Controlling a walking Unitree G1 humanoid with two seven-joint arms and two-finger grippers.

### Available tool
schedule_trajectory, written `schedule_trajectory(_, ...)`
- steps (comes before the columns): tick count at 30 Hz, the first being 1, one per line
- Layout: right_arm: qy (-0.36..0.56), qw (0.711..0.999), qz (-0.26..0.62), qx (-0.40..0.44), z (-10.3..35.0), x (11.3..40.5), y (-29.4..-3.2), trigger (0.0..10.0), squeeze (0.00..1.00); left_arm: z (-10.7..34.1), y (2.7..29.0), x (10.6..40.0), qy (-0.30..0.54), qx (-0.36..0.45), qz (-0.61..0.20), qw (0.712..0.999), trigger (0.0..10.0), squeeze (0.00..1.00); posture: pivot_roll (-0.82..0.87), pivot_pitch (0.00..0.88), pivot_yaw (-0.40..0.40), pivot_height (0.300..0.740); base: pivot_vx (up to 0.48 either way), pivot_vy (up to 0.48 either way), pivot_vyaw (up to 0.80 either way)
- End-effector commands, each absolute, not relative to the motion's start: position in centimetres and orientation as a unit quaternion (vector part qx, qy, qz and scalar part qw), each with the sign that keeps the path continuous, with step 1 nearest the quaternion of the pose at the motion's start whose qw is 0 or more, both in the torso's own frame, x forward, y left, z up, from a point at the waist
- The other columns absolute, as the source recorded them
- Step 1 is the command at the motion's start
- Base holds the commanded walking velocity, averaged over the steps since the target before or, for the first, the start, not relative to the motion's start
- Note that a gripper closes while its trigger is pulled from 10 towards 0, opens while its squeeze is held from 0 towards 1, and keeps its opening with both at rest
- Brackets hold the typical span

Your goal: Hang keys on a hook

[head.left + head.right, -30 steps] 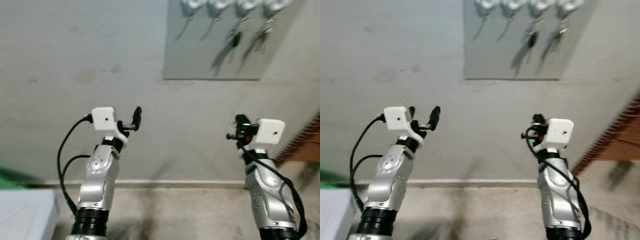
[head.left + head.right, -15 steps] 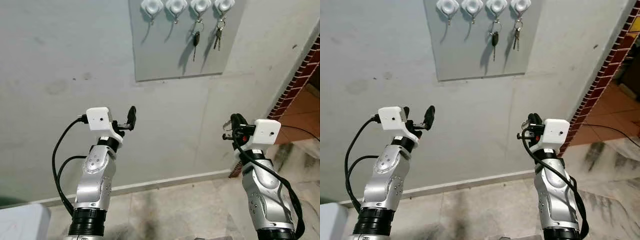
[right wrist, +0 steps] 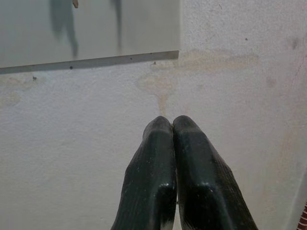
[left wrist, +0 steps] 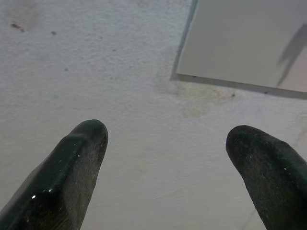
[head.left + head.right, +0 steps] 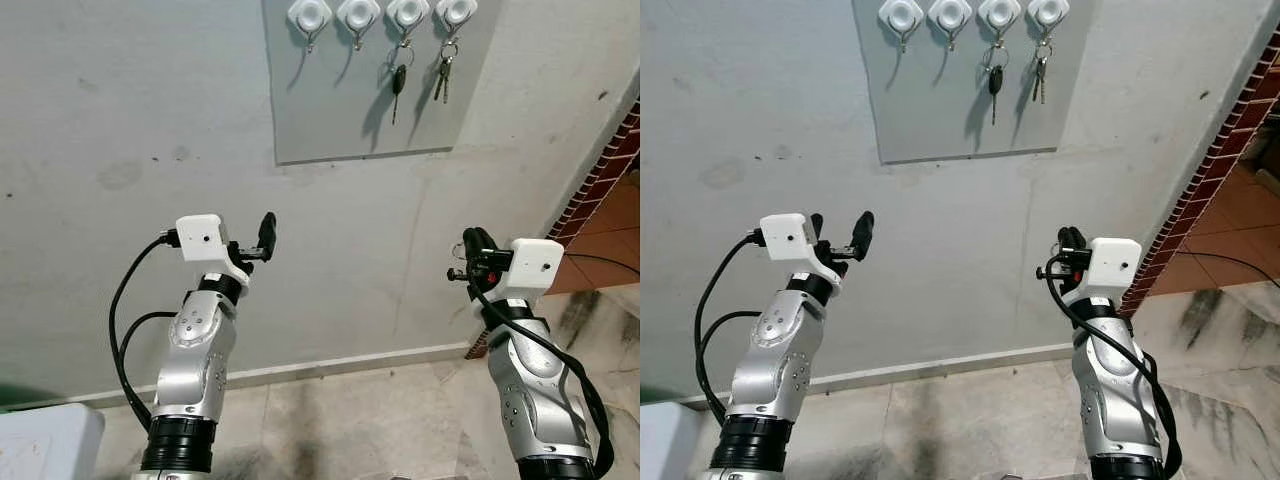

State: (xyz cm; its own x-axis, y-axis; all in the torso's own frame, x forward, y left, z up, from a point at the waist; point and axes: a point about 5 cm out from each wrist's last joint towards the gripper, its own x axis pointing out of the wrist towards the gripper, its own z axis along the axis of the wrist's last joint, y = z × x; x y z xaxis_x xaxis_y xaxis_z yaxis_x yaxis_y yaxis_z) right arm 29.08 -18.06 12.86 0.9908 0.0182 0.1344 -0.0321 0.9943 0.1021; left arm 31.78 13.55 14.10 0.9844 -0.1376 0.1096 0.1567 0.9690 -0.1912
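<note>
Two sets of keys already hang on the grey wall board, at 12–1 o'clock in the head views. The black-fob car key hangs on the third white hook; a small silver key bunch hangs on the fourth hook, just beside it. The first hook and second hook are bare. Both sets dangle straight down from split rings and throw long shadows on the board.

Judgement: the hanging is not done yet. Two keys are up, but the right gripper still holds a key ring. A small metal ring-like bit sits by the right gripper at about 4 o'clock; it's the key ring.

Right gripper: fingers pressed tip to tip in the wrist view, the key ring hardly visible between them. It points at bare plaster below the board's lower edge, well apart from the hooks.

Left gripper at about 8 o'clock: fingers spread wide, nothing held, aimed at the wall near the board's lower corner.

For the key ring still held, hooks 1 and 2 are free. The arms are low, so a reach up would be needed.
</note>
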Motion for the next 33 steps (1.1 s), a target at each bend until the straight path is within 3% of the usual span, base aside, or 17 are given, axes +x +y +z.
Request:
schedule_trajectory(1,-0.078,0.995,0.02,0.05,13.39,28.95,-17.84,10.0,0.0,14.29,13.52,31.83,-0.052,-0.096,-0.079,0.991,10.0,0.0,-0.07,0.043,0.028,0.721,0.289,0.0,0.0)
schedule_trajectory(13,-0.078,0.996,0.026,0.047,13.29,28.71,-17.72,10.0,0.0,14.22,13.49,31.75,-0.05,-0.096,-0.079,0.991,10.0,0.0,-0.07,0.045,0.028,0.721,0.286,0.0,0.0)
schedule_trajectory(33,-0.07,0.996,0.043,0.032,13.22,28.64,-17.27,10.0,0.0,14.46,13.14,31.6,-0.051,-0.093,-0.091,0.99,10.0,0.0,-0.07,0.065,0.033,0.721,0.0,0.0,0.0)
